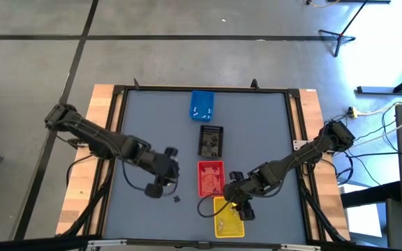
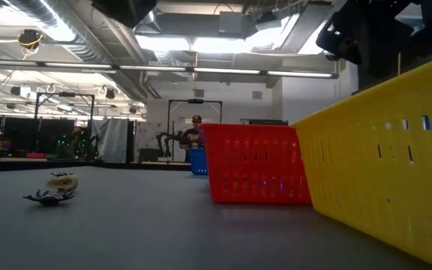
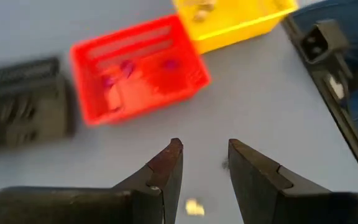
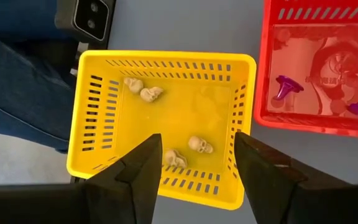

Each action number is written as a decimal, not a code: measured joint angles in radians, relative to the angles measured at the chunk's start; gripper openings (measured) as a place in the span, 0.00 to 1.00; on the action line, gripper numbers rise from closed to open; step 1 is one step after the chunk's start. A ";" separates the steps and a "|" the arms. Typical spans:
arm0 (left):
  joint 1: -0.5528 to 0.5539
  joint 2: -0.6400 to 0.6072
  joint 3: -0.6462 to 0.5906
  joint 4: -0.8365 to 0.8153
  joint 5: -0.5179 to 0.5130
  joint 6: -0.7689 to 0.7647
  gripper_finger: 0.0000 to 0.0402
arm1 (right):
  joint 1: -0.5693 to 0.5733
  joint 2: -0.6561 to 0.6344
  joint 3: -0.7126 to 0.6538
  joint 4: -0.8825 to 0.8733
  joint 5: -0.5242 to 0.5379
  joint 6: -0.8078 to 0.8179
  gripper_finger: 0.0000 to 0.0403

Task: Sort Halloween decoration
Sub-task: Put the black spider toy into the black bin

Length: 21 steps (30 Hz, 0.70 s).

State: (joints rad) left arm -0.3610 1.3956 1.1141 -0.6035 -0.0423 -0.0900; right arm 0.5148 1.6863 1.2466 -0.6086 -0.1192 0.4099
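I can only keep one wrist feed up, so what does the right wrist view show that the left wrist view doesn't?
Right wrist only: four cream skulls clearly in the yellow tray, seen from directly above between the right gripper's open jaws.

Left wrist only: the black tray, a small cream piece loose on the table, and the left gripper, jaws apart and empty.

Both: the yellow tray, and the red tray with purple pieces inside.

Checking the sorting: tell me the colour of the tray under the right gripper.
Yellow tray, holding small cream skulls; clearest in the right wrist view.
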 joint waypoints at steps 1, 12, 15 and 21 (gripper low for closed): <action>-0.014 0.011 0.000 0.019 0.002 0.032 0.30 | 0.000 0.000 0.000 0.005 0.000 0.000 0.49; -0.106 0.192 0.000 0.107 0.011 0.224 0.30 | 0.001 0.000 0.000 0.016 0.000 0.000 0.49; -0.115 0.242 0.000 0.106 0.011 0.290 0.30 | 0.001 0.000 0.000 0.016 0.000 0.000 0.49; -0.120 0.328 0.000 0.106 0.065 0.427 0.30 | 0.001 0.000 0.000 0.016 0.000 0.000 0.49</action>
State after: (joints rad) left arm -0.4808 1.7238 1.1141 -0.4976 0.0226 0.3370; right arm 0.5159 1.6863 1.2465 -0.5922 -0.1192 0.4099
